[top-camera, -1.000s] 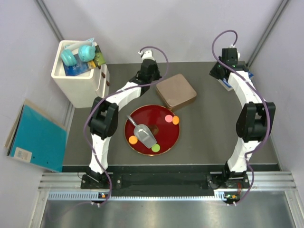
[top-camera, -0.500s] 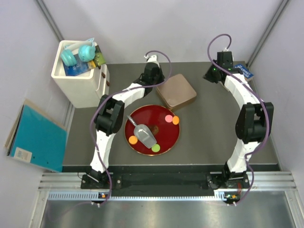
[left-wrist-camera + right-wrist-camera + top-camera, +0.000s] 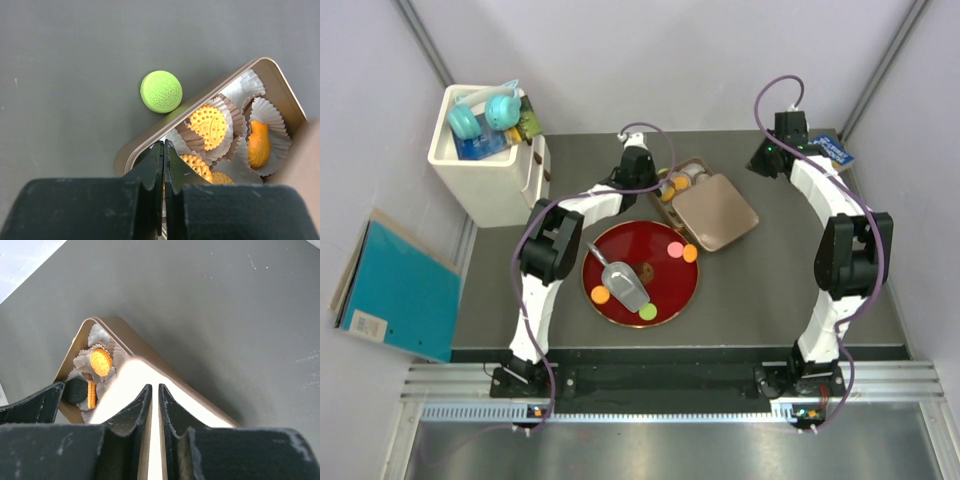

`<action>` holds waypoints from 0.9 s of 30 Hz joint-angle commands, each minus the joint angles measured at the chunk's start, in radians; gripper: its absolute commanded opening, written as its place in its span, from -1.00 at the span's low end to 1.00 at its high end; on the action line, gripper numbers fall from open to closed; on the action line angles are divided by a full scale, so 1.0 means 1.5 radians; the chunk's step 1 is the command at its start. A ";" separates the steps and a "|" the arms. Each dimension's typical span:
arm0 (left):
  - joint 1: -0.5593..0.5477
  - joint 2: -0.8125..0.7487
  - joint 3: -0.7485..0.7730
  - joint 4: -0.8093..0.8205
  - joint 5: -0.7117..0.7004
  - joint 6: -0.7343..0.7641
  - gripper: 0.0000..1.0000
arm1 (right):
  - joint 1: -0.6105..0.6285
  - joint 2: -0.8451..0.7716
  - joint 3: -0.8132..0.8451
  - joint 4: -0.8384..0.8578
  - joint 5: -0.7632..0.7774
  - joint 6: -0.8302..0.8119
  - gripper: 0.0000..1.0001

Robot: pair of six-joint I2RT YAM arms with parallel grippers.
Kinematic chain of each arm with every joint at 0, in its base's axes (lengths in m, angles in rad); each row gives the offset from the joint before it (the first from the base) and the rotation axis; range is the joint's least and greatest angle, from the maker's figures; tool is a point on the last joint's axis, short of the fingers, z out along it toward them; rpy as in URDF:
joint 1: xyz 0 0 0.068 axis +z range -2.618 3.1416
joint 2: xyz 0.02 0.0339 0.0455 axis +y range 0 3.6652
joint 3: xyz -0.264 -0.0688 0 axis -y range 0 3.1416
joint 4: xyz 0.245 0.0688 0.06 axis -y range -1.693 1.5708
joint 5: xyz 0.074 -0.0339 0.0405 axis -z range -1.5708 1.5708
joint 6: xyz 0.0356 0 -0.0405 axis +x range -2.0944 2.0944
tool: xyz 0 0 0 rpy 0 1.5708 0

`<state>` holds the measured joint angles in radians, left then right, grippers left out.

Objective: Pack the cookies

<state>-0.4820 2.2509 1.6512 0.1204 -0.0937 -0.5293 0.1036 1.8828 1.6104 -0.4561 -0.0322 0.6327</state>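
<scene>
The gold tin [image 3: 698, 162] stands open at the back of the table, holding orange cookies [image 3: 208, 124] in white paper cups, one irregular [image 3: 259, 144]. Its lid [image 3: 717, 212] lies half off it to the front right and shows low in the right wrist view [image 3: 130, 390]. My left gripper [image 3: 648, 178] is shut, its tips [image 3: 164, 145] over the tin's near corner. A green cookie [image 3: 161, 91] lies on the table just outside the tin. On the red plate [image 3: 665, 290] lie pink [image 3: 674, 248], orange [image 3: 690, 254] [image 3: 600, 294] and green [image 3: 648, 311] cookies. My right gripper [image 3: 767, 158] [image 3: 154, 388] is shut and empty, above the lid's far side.
A metal scoop [image 3: 625, 283] lies on the plate. A white bin [image 3: 485, 175] with teal headphones stands at the back left. A blue folder [image 3: 395, 290] lies off the table's left edge. A blue item [image 3: 835, 150] sits at the back right corner.
The lid has slid off the tin toward the front right, baring the cookies inside. My left gripper has moved down to the tin's corner. The right arm has barely moved.
</scene>
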 commanded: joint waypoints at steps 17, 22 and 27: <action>0.036 -0.179 -0.125 0.126 -0.058 -0.015 0.14 | -0.035 -0.029 -0.064 0.010 -0.045 0.039 -0.62; 0.035 -0.227 -0.144 0.113 -0.010 -0.018 0.22 | -0.048 -0.099 -0.148 0.037 -0.058 0.031 -0.54; 0.031 -0.262 -0.154 0.073 0.089 -0.026 0.57 | -0.048 -0.183 -0.226 0.030 -0.055 0.030 -0.37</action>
<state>-0.4271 1.9392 1.4433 0.2375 -0.0731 -0.5636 0.0303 1.7729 1.3128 -0.4442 -0.1020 0.6765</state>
